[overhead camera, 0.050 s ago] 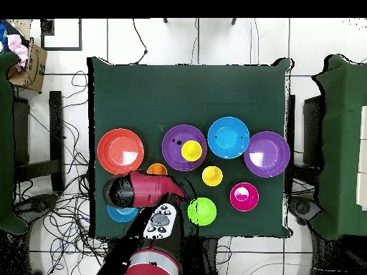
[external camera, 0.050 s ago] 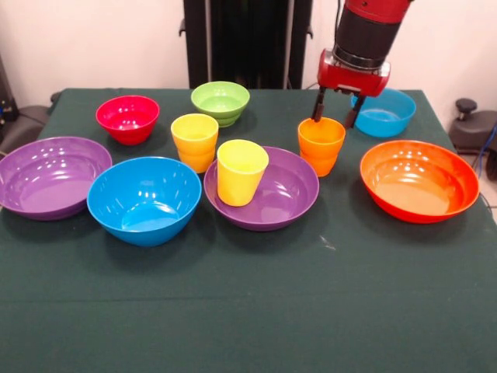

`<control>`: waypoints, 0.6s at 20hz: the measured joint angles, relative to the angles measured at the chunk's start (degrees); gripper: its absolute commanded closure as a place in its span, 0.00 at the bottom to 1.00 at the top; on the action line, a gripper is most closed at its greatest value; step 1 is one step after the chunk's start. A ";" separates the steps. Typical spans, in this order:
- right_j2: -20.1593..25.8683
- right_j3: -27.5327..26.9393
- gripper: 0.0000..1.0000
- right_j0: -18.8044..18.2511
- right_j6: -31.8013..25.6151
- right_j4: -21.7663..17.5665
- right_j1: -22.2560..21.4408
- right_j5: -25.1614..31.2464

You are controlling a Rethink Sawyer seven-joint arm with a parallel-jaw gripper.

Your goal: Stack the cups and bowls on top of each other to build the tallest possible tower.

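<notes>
The red and black arm reaches straight down; its gripper (external camera, 0.050 s ago: 335,114) hangs spread, empty, over the orange cup's (external camera, 0.050 s ago: 321,144) rim; a yellow cup (external camera, 0.050 s ago: 241,172) stands inside a purple bowl (external camera, 0.050 s ago: 289,194); the other bowls lie separate on the green table (external camera, 0.050 s ago: 248,311).

Parted jaws above orange cup (external camera, 0.050 s ago: 321,145)

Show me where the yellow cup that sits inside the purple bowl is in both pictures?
Front view: the yellow cup stands near the middle, in the left part of a purple bowl.
Overhead view: the same cup is a yellow circle near the middle, in the right part of that purple bowl.
Shared landmark: the large blue bowl right beside that purple bowl.
</notes>
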 measured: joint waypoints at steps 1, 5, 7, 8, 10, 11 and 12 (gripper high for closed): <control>0.00 0.00 0.00 0.07 0.00 0.08 0.01 0.00; 0.00 0.00 0.00 0.47 0.00 0.63 0.00 0.00; 0.00 0.00 0.00 0.50 0.00 0.87 0.01 0.00; 0.00 0.00 0.00 0.50 0.00 1.07 0.00 0.00; 0.00 0.00 0.00 0.50 0.00 1.34 0.01 0.00; 0.00 0.00 0.00 0.52 0.00 1.72 0.01 0.00; 0.00 -0.01 0.00 0.52 0.00 1.85 0.05 -0.02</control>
